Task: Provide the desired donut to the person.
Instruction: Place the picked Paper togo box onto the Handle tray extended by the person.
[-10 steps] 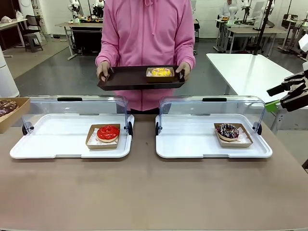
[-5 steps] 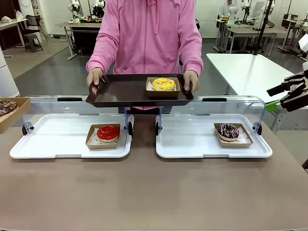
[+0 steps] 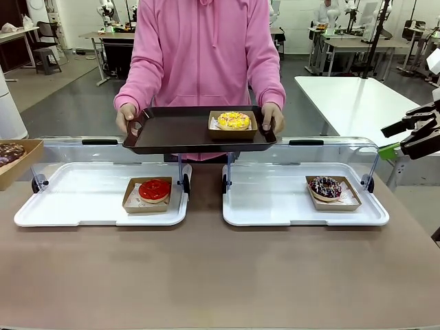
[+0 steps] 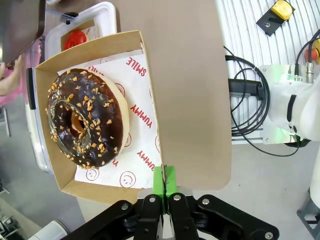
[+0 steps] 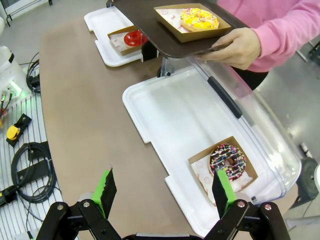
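Observation:
The person [image 3: 206, 48] in a pink hoodie holds a dark serving tray [image 3: 179, 130] over the clear lids, with a yellow-iced donut [image 3: 234, 120] in a cardboard tray on it. My left gripper [image 4: 164, 172] is shut on the rim of a cardboard tray [image 4: 150, 75] holding a chocolate donut with nut crumbs [image 4: 85, 117]; this donut [image 3: 8, 152] is held up above the table's far left. A red donut [image 3: 154, 190] lies in the left white tray, a sprinkled chocolate donut [image 3: 326, 187] in the right one. My right gripper [image 5: 165, 192] hangs open above the table's right end.
Two white trays [image 3: 69, 206] [image 3: 275, 206] with raised clear lids [image 3: 103, 155] stand side by side across the table. The person's hand [image 5: 240, 47] grips the serving tray's edge above the right lid. Bare brown tabletop [image 3: 220, 275] lies in front. Cables [image 5: 25, 165] lie beside the table.
The person has stepped closer and brought the serving tray forward and up over the lids. Neither gripper has moved.

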`<act>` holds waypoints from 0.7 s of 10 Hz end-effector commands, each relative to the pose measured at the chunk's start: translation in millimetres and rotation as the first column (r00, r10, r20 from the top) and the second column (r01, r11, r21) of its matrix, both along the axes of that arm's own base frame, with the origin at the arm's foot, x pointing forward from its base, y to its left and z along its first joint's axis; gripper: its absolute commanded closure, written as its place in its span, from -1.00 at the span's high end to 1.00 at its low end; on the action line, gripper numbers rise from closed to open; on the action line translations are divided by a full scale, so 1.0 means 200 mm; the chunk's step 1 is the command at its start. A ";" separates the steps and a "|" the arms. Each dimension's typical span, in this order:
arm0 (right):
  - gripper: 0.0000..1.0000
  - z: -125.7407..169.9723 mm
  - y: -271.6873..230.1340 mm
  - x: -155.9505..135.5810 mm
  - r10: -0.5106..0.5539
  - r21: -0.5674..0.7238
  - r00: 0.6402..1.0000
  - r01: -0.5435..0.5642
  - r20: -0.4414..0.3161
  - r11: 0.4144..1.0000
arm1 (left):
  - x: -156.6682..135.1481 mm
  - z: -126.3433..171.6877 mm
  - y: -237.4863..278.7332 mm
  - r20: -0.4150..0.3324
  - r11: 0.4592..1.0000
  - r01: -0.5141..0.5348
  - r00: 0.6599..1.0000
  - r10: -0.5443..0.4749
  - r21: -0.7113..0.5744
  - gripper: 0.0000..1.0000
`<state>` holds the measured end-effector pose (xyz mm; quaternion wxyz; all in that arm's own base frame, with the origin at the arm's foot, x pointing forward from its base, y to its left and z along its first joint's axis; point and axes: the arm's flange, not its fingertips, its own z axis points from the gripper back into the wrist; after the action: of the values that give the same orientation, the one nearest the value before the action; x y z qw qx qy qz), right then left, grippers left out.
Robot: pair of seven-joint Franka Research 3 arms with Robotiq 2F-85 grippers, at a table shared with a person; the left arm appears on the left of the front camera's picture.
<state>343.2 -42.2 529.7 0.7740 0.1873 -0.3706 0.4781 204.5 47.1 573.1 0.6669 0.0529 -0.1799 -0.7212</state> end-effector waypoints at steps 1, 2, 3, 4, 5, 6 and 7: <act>1.00 -0.01 0.00 0.00 0.002 -0.008 1.000 -0.002 0.001 1.000 | -0.01 0.00 0.01 -0.001 1.000 -0.019 1.000 0.019 0.010 -1.00; 1.00 -0.01 0.00 0.00 0.002 -0.008 1.000 -0.002 0.001 1.000 | -0.01 0.00 0.01 -0.001 1.000 -0.019 1.000 0.019 0.010 -1.00; 1.00 -0.01 0.00 0.00 0.002 -0.008 1.000 -0.002 0.001 1.000 | -0.01 0.00 0.01 -0.001 1.000 -0.019 1.000 0.019 0.010 -1.00; 1.00 -0.01 0.00 0.00 0.002 -0.008 1.000 -0.002 0.001 1.000 | -0.01 0.00 0.01 -0.001 1.000 -0.019 1.000 0.019 0.010 -1.00; 1.00 -0.01 0.00 0.00 0.002 -0.008 1.000 -0.002 0.001 1.000 | -0.01 0.00 0.01 -0.001 1.000 -0.019 1.000 0.019 0.010 -1.00; 1.00 -0.01 0.00 0.00 0.002 -0.008 1.000 -0.002 0.001 1.000 | 0.00 0.00 0.00 0.000 1.000 0.000 1.000 0.000 0.002 -0.97; 1.00 -0.01 0.00 0.00 0.002 -0.008 1.000 -0.002 0.001 1.000 | 0.13 0.12 -0.07 -0.022 0.999 0.021 1.000 -0.022 -0.047 -0.97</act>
<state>343.2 -42.2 529.7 0.7739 0.1873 -0.3707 0.4781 209.0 43.1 577.9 0.6623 0.0478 -0.1825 -0.7251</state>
